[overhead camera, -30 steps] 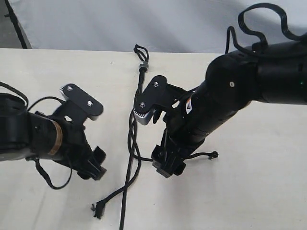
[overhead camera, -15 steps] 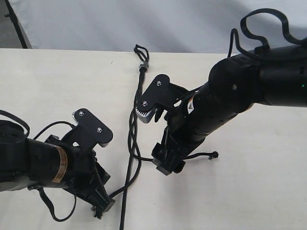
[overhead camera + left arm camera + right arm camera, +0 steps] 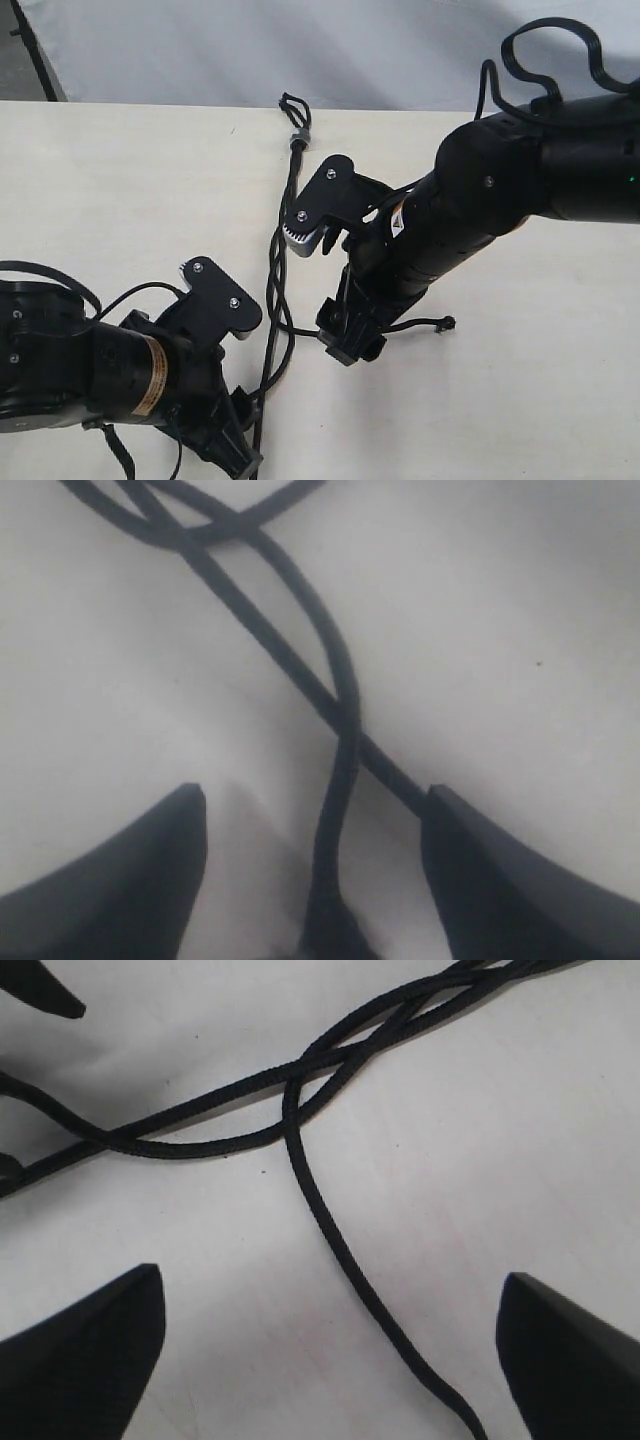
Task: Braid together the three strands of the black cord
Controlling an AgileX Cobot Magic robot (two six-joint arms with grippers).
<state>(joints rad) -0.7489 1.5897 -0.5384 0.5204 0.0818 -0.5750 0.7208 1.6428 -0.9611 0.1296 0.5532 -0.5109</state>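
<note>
Straddling the three strands (image 3: 345, 720), left hand (image 3: 315, 792) parted, right hand (image 3: 330, 1274) wide, gripping nothing.

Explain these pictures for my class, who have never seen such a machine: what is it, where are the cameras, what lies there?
Two black robot arms work over a pale table. The wide picture comes from a camera off the arms; each close-up comes from a camera on one arm's wrist. On the table lies the black cord, splitting into three strands, loosely crossed. The left gripper and the right gripper both stand open, a strand between each one's fingers; neither grips it.
</note>
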